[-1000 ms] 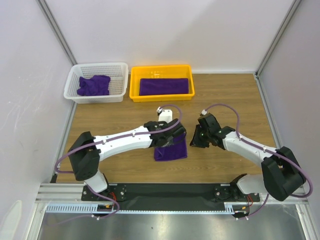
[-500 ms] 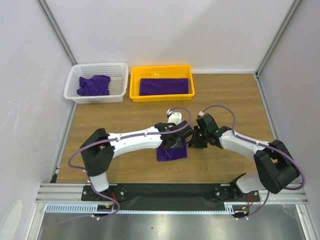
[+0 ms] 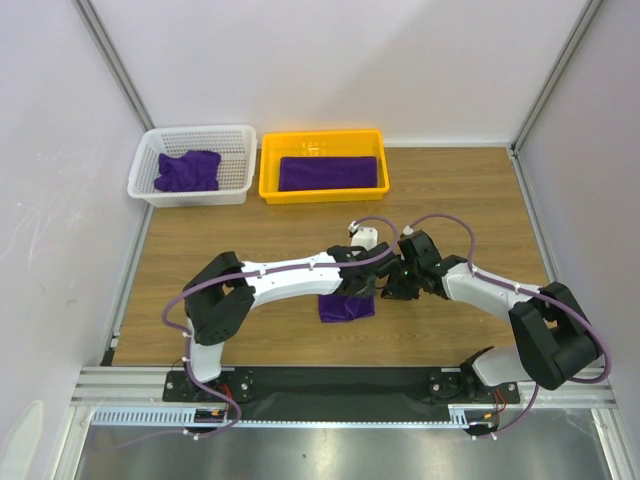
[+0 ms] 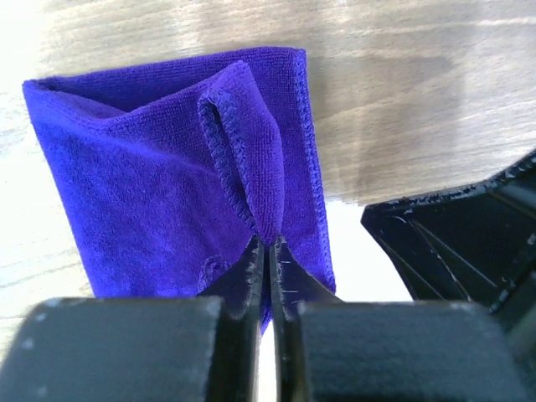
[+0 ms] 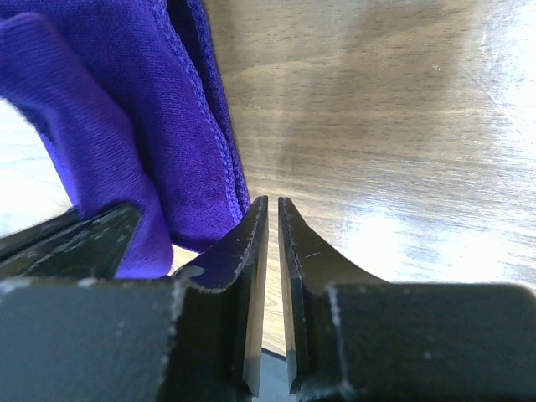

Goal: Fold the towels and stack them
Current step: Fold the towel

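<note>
Wood-grain table (image 3: 250, 230) lies under me, with pale walls around. My left gripper (image 4: 268, 244) is clamped on a raised fold of a purple towel (image 4: 142, 184), which rests on the wood just beneath and ahead of those fingers. My right gripper (image 5: 272, 205) sits just beside the towel's right edge, its jaws nearly together and nothing in the thin slit between them. Far ahead of both, a folded towel (image 3: 330, 173) lies in the yellow tray (image 3: 267, 170). A crumpled towel (image 3: 187, 170) sits in the white basket (image 3: 243, 165) left of the tray.
</note>
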`<state>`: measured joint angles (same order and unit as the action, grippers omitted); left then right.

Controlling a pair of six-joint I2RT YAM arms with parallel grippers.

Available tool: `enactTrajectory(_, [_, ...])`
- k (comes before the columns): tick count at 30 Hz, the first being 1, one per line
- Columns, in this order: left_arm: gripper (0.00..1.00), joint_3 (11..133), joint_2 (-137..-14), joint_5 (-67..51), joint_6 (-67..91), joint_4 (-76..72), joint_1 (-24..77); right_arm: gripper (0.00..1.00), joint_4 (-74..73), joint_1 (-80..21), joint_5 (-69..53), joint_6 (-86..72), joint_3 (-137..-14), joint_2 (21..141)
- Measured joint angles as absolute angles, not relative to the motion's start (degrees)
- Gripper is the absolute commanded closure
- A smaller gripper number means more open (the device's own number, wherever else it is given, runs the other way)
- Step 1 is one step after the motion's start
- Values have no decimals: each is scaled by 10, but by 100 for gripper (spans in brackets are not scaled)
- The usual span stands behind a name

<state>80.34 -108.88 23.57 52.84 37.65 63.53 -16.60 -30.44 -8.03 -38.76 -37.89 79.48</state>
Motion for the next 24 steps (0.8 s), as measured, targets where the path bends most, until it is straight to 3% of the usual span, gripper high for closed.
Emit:
enactTrajectory(1, [68,805,-1092,236,525,377,635,85,-166,-304,-81,-387,-379,794])
enactTrajectory(2, [68,807,-1095,234,524,378,635,85,-166,-303,-81,-387,-379,794])
enactTrajectory(3, [49,809,-1096,233,526,378,635,85,-166,-302,-81,-386,-379,793])
enactTrajectory(6, [27,813,-1096,233,519,377,635,84,-172,-292,-84,-382,-379,788])
enactTrajectory(15, [18,800,-1014,248,521,396,630,79,-201,-255,-108,-360,-410,772])
enactTrajectory(18, [16,739,-939,247,526,376,614,67,-200,-256,-131,-350,-425,779])
enactTrajectory(19, [16,708,-912,243,526,369,605,59,-198,-257,-136,-347,-429,783])
enactTrajectory(24, [19,529,-818,190,525,266,540,50,-188,-277,-158,-329,-446,829])
